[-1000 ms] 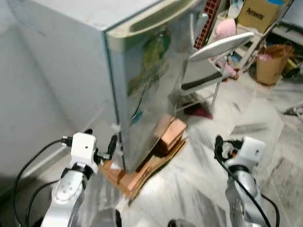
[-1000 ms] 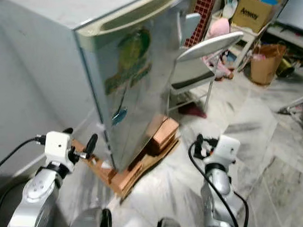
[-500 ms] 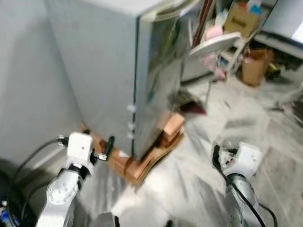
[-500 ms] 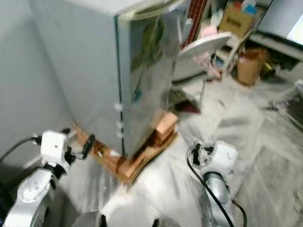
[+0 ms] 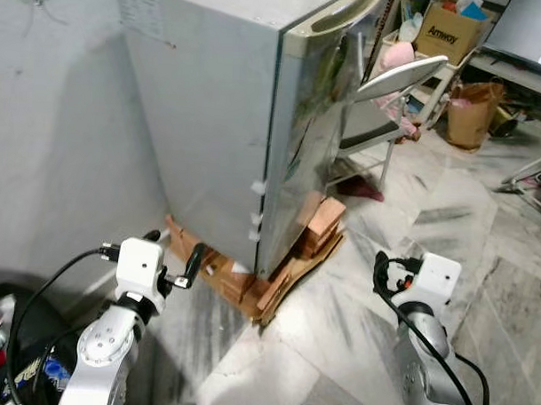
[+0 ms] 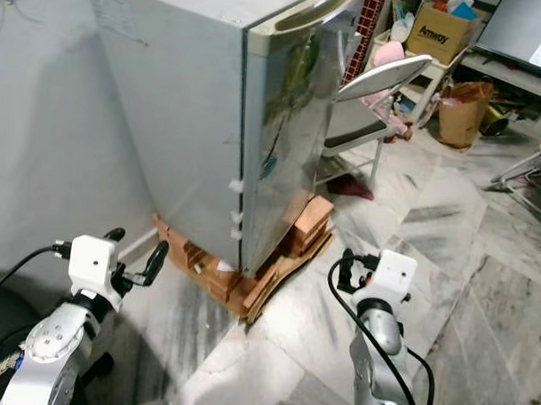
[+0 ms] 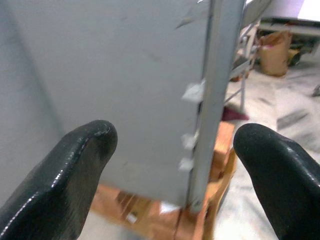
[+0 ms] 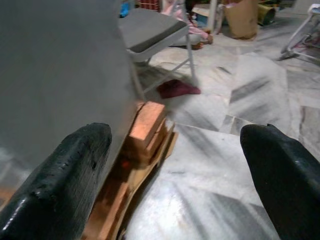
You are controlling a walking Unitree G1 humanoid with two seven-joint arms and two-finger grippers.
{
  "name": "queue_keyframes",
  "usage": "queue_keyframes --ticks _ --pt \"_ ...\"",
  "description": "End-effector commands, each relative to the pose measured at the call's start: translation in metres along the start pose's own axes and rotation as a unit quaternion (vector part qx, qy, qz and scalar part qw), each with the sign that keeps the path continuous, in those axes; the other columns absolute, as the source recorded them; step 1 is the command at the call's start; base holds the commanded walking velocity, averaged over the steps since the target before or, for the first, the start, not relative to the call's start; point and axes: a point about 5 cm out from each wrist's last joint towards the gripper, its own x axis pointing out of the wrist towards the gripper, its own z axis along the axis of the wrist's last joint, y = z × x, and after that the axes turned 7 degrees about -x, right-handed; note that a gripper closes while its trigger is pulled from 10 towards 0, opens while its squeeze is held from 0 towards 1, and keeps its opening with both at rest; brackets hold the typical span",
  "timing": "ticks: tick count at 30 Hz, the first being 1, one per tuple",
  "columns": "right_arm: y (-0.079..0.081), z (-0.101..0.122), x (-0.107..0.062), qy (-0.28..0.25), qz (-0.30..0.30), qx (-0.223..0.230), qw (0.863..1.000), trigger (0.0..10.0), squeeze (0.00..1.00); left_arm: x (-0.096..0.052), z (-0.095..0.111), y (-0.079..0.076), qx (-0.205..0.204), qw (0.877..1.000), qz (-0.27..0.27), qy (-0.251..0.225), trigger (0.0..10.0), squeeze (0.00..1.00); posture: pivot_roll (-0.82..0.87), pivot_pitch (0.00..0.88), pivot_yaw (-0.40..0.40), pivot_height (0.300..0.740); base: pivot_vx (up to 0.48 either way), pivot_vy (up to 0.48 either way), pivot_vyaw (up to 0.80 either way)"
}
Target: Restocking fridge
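**A:** What's the biggest thing ahead?

**B:** The fridge (image 5: 211, 120), a tall grey box at about twelve o'clock from the robot, its door shut and its shiny front face turned toward two o'clock. A pale handle strip runs along the top edge of the door. It stands against the grey wall (image 5: 51, 133) that fills the ten o'clock side.

**A:** Straight on the floor?

**B:** No, raised on a stack of wooden blocks and boards (image 5: 286, 265), which stick out past its lower corner onto the marble floor (image 5: 367, 224).

**A:** And behind it?

**B:** At one o'clock a folding chair (image 5: 380, 109) stands just beside the door side of the fridge. Farther out, toward two o'clock, there is a cardboard box (image 5: 450, 27) on a shelf and a brown paper bag (image 5: 474, 112) on the floor.

**A:** The arms?

**B:** The left gripper (image 7: 175, 165) is raised at about ten o'clock, near the fridge's lower corner; in the left wrist view its fingers (image 7: 60, 185) stand wide apart, nothing between them, the fridge's edge framed in the gap. The right gripper (image 8: 180, 175) is up at about two o'clock, well apart from the fridge, also spread wide and empty, looking at the blocks and the chair's legs.

**A:** Smallest thing?

**B:** Three little white tabs (image 5: 255, 220) down the fridge's corner edge.
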Motion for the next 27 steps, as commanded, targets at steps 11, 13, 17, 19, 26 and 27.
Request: queue_keyframes --ticks 11,13,17,19,26,27 --pt "-0.0033 0.0005 0.0015 0.005 -0.005 0.000 1.000 10.0 0.00 0.0016 -0.0004 -0.0058 0.001 1.000 -0.007 0.001 10.0 0.00 0.09 0.090 -0.053 0.740 0.000 0.000 -0.80" --pt "-0.0038 0.0010 0.0020 0.006 -0.005 -0.001 1.000 10.0 0.00 0.0020 -0.0003 -0.0067 -0.001 1.000 -0.010 0.001 10.0 0.00 0.09 0.092 -0.055 0.740 0.000 0.000 -0.80" --pt "-0.0042 0.0020 0.0027 0.006 -0.005 -0.003 1.000 10.0 0.00 0.0025 0.0009 -0.0068 -0.002 1.000 -0.012 -0.002 10.0 0.00 0.08 0.097 -0.056 0.740 0.000 0.000 -0.80" --pt "-0.0039 0.0031 0.0033 0.004 -0.004 -0.004 1.000 10.0 0.00 0.0027 0.0013 -0.0064 -0.001 1.000 -0.013 -0.002 10.0 0.00 0.08 0.101 -0.055 0.740 0.000 0.000 -0.80" --pt "-0.0050 0.0075 0.0046 -0.001 -0.007 -0.007 1.000 10.0 0.00 0.0036 0.0053 -0.0024 0.001 1.000 -0.011 -0.009 10.0 0.00 0.08 0.112 -0.051 0.740 0.000 0.000 -0.80" --pt "-0.0051 0.0074 0.0044 -0.001 -0.007 -0.007 1.000 10.0 0.00 0.0033 0.0053 -0.0025 0.001 1.000 -0.011 -0.009 10.0 0.00 0.08 0.113 -0.053 0.740 0.000 0.000 -0.80"
